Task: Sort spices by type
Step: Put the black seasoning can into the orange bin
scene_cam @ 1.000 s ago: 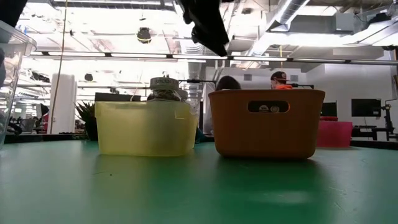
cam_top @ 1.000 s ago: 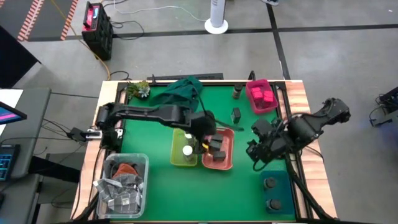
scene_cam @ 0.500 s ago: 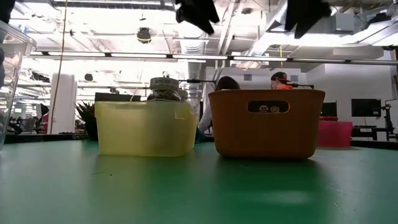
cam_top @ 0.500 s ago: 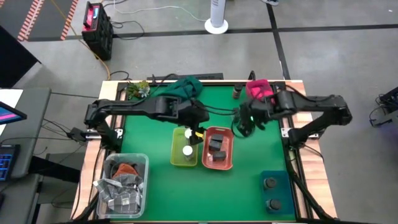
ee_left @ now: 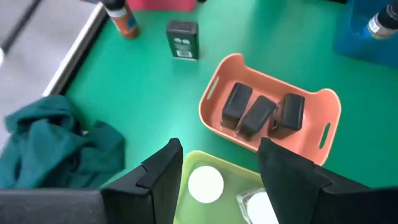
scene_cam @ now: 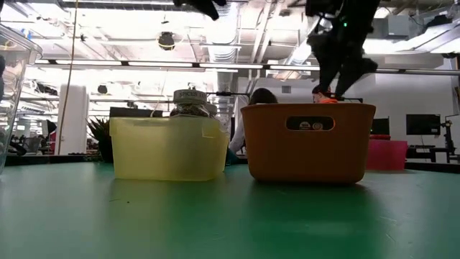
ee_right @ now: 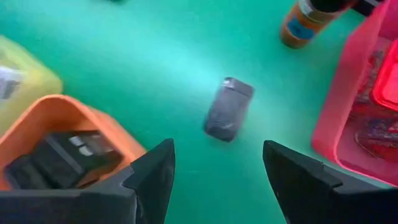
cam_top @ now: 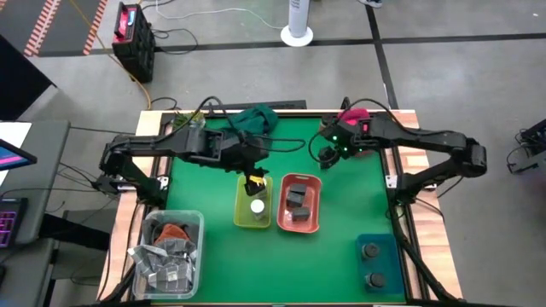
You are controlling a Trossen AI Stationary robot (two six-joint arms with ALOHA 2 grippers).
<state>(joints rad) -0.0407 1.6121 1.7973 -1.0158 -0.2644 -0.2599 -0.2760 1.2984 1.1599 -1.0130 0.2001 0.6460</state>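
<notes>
A: Starting at the left, what did the table hold?

B: A clear bin (cam_top: 173, 247) of silvery packets sat at the near left corner, and a dark green cloth (cam_top: 254, 121) lay bunched at the far edge. The left gripper (cam_top: 254, 176) hung above the yellow bin (cam_top: 253, 205), its fingers (ee_left: 160, 180) spread apart and holding nothing.

A: And inside that bin?

B: A white-topped jar (ee_left: 206, 184) stood there, with a second white lid just beside it, partly hidden by a finger.

A: Next along?

B: The orange bin (ee_left: 271, 118) was just beside the yellow one, not touching it. Three dark grey packs (ee_left: 260, 114) lay in it side by side.

A: Anything loose on the green mat?

B: One dark grey pack (ee_right: 228, 108) lay alone between the orange bin and the pink bin (cam_top: 357, 126). An orange-labelled bottle (ee_right: 303, 23) stood near it, close to the pink bin's wall.

A: Where was the right gripper?

B: The right gripper (cam_top: 327, 152) hovered over that loose pack, fingers (ee_right: 153, 174) parted, empty. Pink packs (ee_right: 389, 75) sat in the pink bin. At the near right, two dark round jars (cam_top: 370, 251) stood on a blue tray (cam_top: 388, 264).
</notes>
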